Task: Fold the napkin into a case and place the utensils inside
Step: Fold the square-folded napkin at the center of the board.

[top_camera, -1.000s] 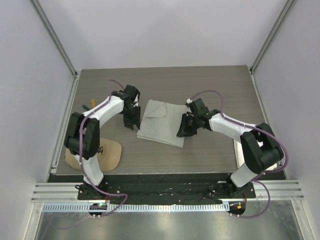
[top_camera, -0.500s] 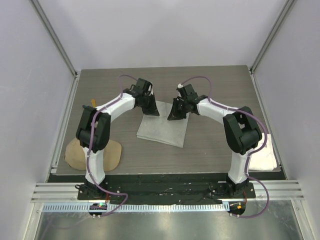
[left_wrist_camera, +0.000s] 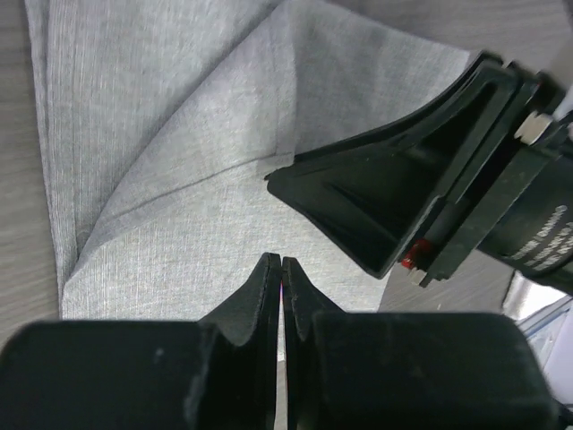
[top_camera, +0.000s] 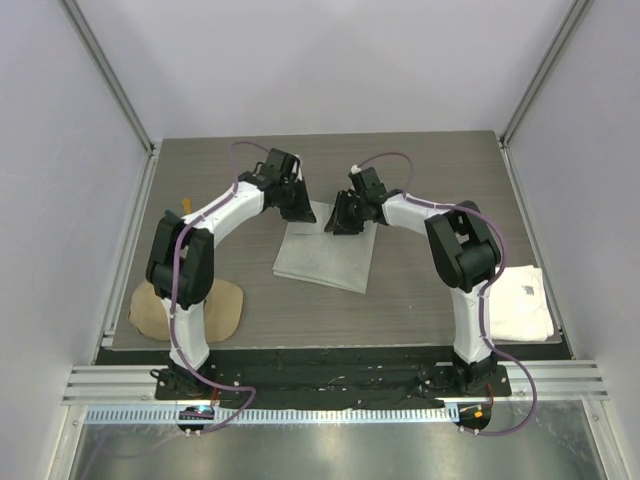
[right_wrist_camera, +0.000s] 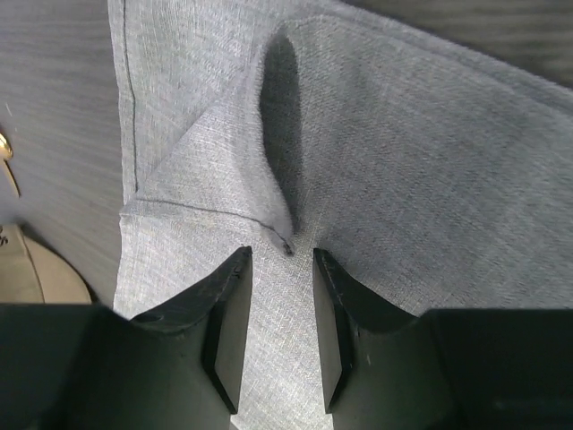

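The light grey napkin (top_camera: pixel 325 258) lies flat mid-table with one corner folded over onto it. That flap's tip (right_wrist_camera: pixel 286 244) rests just ahead of my right gripper (right_wrist_camera: pixel 282 255), which is open and holds nothing. My left gripper (left_wrist_camera: pixel 282 262) is shut, its tips raised over the napkin (left_wrist_camera: pixel 179 134) by its far left edge. No cloth is pinched. Both grippers sit close together at the napkin's far side (top_camera: pixel 318 218). Of the utensils, an orange handle (top_camera: pixel 187 205) peeks out beside the left arm and a gold tip (right_wrist_camera: pixel 4 154) shows at the right wrist view's edge.
A tan cap (top_camera: pixel 190 308) lies at the near left corner of the table. A thick white towel (top_camera: pixel 520 300) lies at the near right edge. Grey walls with metal rails enclose the table.
Both arms swung in to the napkin's far edge. The right gripper came to the folded corner and opened. The left gripper shut.
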### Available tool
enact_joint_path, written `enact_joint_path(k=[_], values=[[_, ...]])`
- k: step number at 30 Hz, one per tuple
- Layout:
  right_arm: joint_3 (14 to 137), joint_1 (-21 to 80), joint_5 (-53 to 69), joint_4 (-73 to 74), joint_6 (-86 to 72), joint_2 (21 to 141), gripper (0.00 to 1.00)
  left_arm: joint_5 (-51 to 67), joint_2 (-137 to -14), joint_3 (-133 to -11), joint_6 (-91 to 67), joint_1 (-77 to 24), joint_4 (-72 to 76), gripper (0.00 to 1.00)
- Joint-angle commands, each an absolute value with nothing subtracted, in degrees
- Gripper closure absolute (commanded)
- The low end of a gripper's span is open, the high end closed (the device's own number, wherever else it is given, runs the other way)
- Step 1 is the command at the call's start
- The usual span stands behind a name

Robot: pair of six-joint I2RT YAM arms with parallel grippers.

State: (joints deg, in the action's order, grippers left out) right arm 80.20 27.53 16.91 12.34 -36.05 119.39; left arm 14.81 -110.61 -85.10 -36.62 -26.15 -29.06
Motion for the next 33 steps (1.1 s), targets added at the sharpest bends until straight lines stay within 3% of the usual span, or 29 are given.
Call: enact_joint_path(k=[1, 14, 16, 19, 23, 33], values=[[82.3, 27.3, 16.8, 7.7, -38.0, 120.3, 0.61, 17.0, -113.1, -91.9, -35.3, -23.6, -30.0, 0.93], [84.5, 27.2, 17.8, 6.7, -39.5, 122.4, 0.81, 19.2, -114.4, -93.3, -36.4, -21.3, -28.9, 0.93], [85.8, 27.2, 18.3, 7.5, -39.4, 122.8, 0.91, 19.2, -114.6, -93.1, -36.4, -21.2, -28.9, 0.93], [86.1, 27.2, 19.0, 9.2, -40.5, 120.9, 0.99, 19.1, -114.6, -92.8, -36.4, -21.0, -29.4, 0.93], [82.7, 27.3, 20.4, 13.4, -43.4, 114.8, 0.99, 18.1, -113.3, -91.8, -36.8, -20.7, -30.3, 0.93], [59.0, 26.9, 24.2, 11.3, -48.6, 97.5, 0.99, 26.3, -109.6, -86.5, -41.3, -20.7, -27.5, 0.91]])
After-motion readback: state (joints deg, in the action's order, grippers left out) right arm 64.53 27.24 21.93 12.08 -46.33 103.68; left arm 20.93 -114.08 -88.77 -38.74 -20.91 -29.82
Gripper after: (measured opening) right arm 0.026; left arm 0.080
